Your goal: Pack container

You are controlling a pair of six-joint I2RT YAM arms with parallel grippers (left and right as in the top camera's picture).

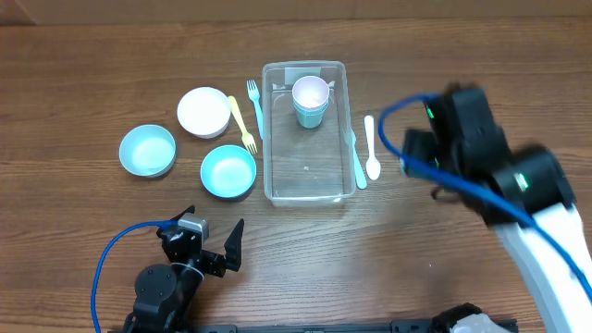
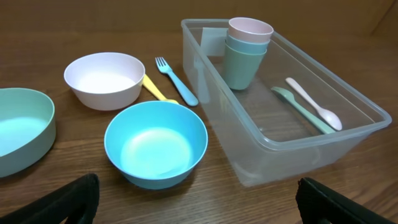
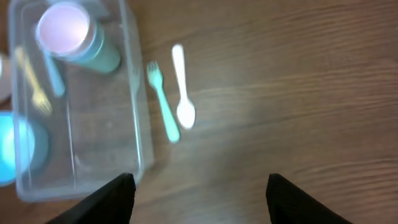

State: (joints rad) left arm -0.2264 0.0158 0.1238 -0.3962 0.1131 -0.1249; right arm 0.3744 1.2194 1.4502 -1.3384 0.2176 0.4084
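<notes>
The clear plastic container stands at the table's middle, with stacked cups, pink on teal, in its far end. It also shows in the left wrist view and the right wrist view. A teal fork and a white spoon lie on the table just right of it. My right gripper is open and empty, above the table right of these utensils; the arm is blurred. My left gripper is open and empty at the near left, in front of the blue bowl.
Left of the container lie a blue fork and a yellow fork. Further left stand a white bowl, a pale-blue bowl and the blue bowl.
</notes>
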